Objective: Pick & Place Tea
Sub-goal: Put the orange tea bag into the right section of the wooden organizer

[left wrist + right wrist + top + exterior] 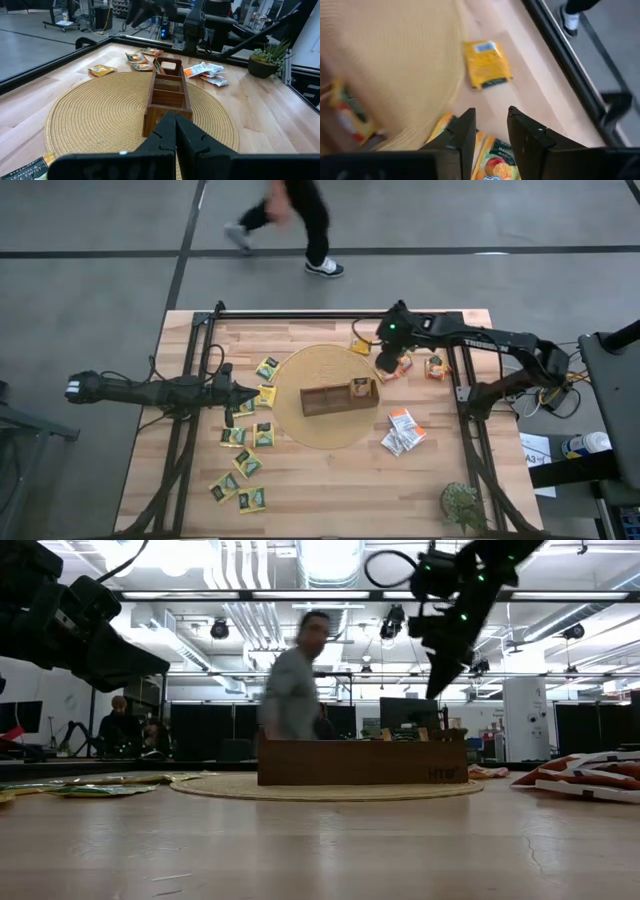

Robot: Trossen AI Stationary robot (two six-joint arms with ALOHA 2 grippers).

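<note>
Yellow tea packet (31,169) lettered "LEMON TWIST".

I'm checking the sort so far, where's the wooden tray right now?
In the high view the wooden tray sits mid-table on the round woven mat, just below the right gripper.

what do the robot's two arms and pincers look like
Both arms are dark and slim, with black cables running along them. The right arm carries white lettering and a green light near its wrist. The left arm has a white-marked end. The left pincer and right pincer have flat black fingers.
</note>
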